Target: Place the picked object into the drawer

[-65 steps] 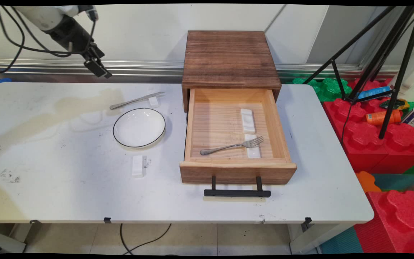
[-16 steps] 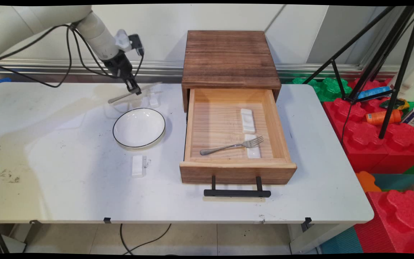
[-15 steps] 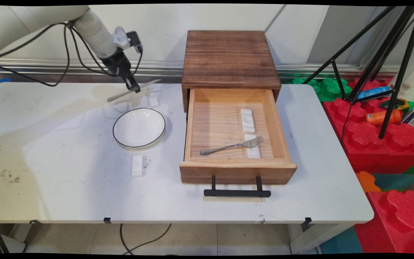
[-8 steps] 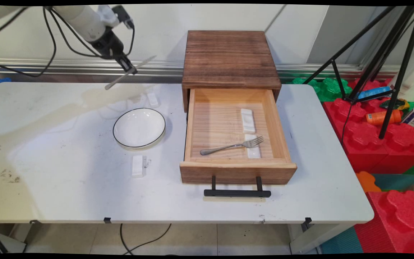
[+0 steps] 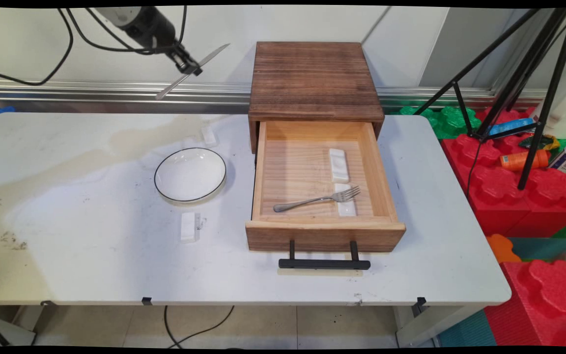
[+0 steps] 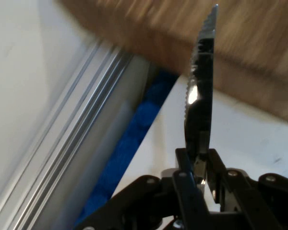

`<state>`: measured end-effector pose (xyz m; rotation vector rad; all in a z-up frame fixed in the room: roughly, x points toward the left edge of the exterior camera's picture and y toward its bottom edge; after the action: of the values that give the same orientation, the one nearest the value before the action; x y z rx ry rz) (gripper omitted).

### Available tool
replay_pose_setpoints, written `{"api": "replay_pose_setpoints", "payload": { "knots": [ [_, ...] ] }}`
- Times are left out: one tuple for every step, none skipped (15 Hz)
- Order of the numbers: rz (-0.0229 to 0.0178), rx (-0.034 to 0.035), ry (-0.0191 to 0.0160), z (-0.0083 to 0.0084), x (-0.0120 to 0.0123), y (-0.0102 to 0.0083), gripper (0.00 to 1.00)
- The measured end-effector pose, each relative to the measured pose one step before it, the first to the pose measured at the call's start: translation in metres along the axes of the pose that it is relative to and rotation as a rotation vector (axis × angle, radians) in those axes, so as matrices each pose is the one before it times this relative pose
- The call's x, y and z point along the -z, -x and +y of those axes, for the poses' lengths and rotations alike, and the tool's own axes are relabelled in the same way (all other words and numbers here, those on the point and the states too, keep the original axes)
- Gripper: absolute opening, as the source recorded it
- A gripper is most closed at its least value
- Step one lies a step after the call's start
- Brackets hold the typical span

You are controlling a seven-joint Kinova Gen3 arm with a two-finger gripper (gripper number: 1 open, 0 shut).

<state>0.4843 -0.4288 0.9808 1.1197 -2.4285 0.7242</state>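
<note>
My gripper [image 5: 190,68] is high above the table's back left, shut on a metal table knife [image 5: 193,71] held near its middle. The blade points up and right toward the wooden cabinet [image 5: 315,78]; the handle slants down and left. In the hand view the serrated blade [image 6: 201,86] rises straight up from between the fingers [image 6: 187,179], with the blurred cabinet behind it. Below on the table lie a small white rest [image 5: 208,136] and a black-rimmed white plate [image 5: 190,174]. The open drawer [image 5: 321,184] holds a fork [image 5: 316,199] and two white rests [image 5: 338,165].
Another white rest [image 5: 188,226] lies in front of the plate. The drawer's black handle [image 5: 324,263] sticks out toward the table's near edge. A black tripod [image 5: 519,93] and red foam blocks [image 5: 523,191] stand to the right of the table.
The gripper came down to the knife on its rest, shut on it and lifted it. Over the last second it has risen and moved right toward the cabinet.
</note>
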Motion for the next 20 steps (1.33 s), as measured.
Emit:
{"api": "replay_pose_setpoints", "payload": {
  "knots": [
    [0.01594,-0.02249,0.00927,0.00756,0.00737,-0.00745,0.0],
    [0.01001,-0.01617,0.00726,0.005,0.00409,-0.00514,0.0],
    [0.01671,-0.02888,0.01392,0.00911,0.00625,-0.00955,0.0],
    [0.01207,-0.02195,0.0143,0.008,0.00415,-0.00821,0.0],
    [0.01296,-0.02405,0.01744,0.00907,0.00368,-0.00958,0.0],
    [0.0119,-0.02335,0.01887,0.0091,0.00222,-0.0099,0.0],
    [0.0107,-0.0179,0.01817,0.00804,0.00109,-0.00868,0.0],
    [0.01177,-0.01995,0.02254,0.00913,-0.00041,-0.01011,0.0],
    [0.0096,-0.01621,0.01919,0.00748,-0.00107,-0.00851,0.0],
    [0.00694,-0.01105,0.01336,0.00497,-0.00136,-0.00594,0.0],
    [0.00989,-0.01643,0.01951,0.00694,-0.00276,-0.00881,0.0],
    [0.0062,-0.01085,0.01293,0.00448,-0.00231,-0.00569,0.0],
    [0.01042,-0.01936,0.02166,0.00669,-0.00214,-0.00627,0.0],
    [0.00561,-0.00937,0.01289,0.00403,-0.00292,-0.00525,0.0],
    [0.00761,-0.01321,0.01851,0.00543,-0.005,-0.00774,0.0],
    [0.00456,-0.00749,0.01199,0.0034,-0.00384,-0.00491,0.0],
    [0.00606,-0.01004,0.01709,0.00462,-0.00591,-0.00682,0.0],
    [0.00625,-0.01029,0.01917,0.00475,-0.0079,-0.00763,0.0],
    [0.00507,-0.00885,0.01704,0.00388,-0.00848,-0.00706,0.0],
    [0.004,-0.00612,0.0132,0.00261,-0.00763,-0.00562,0.0]
  ]
}}
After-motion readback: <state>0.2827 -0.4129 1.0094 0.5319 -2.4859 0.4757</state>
